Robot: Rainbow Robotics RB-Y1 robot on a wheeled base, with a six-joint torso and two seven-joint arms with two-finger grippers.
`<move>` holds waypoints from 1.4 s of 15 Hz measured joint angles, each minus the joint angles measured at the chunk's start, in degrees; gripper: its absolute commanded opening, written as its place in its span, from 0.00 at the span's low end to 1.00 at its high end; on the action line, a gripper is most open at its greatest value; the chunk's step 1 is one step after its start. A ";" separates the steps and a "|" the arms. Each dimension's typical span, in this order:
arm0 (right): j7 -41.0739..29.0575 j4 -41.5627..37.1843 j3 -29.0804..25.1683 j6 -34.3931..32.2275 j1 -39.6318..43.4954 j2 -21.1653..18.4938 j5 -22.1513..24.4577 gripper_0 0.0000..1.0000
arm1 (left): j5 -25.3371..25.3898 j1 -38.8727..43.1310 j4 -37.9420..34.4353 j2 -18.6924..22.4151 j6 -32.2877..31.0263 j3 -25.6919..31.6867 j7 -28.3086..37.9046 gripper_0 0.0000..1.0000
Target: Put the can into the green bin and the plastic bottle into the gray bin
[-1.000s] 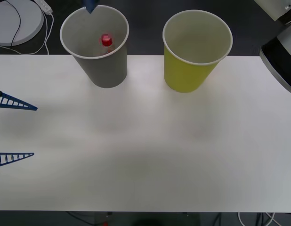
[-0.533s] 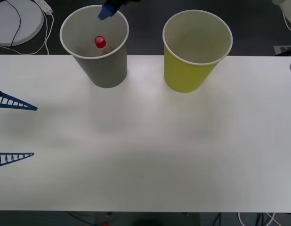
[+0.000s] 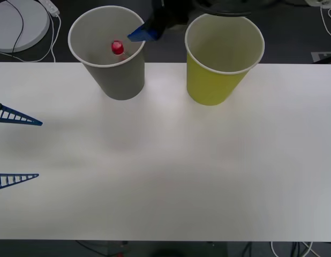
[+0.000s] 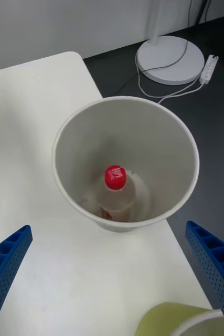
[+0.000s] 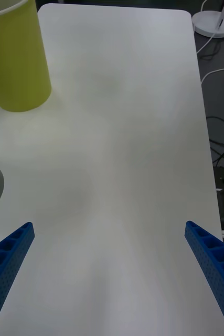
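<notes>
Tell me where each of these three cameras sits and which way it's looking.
Front: above the arms, looking down at the table; left gripper open at its left edge.
Right wrist: above the gray bin, plastic bottle inside; right gripper open.
Left wrist: over bare table, green bin ahead.
All share both bins.

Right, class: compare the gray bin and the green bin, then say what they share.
The gray bin is gray; the green bin is yellow-green. The gray bin holds the bottle; the green bin's visible inside looks empty. Both are upright tapered cups of similar size with white rims, on the table.
</notes>
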 measured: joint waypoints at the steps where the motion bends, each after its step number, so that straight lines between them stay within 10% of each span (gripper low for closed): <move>1: 0.74 -2.33 -0.64 0.14 1.70 -1.24 -1.19 1.00 | 0.00 0.00 0.00 0.00 0.00 0.00 0.00 1.00; 13: 16.78 -24.34 -10.65 5.29 25.84 -13.83 -12.76 1.00 | 0.00 0.00 0.00 0.00 0.00 0.00 0.00 1.00; 21: 42.12 -25.11 -17.32 5.43 40.36 -20.20 -33.43 1.00 | 0.00 0.00 0.00 0.00 0.00 0.00 0.00 1.00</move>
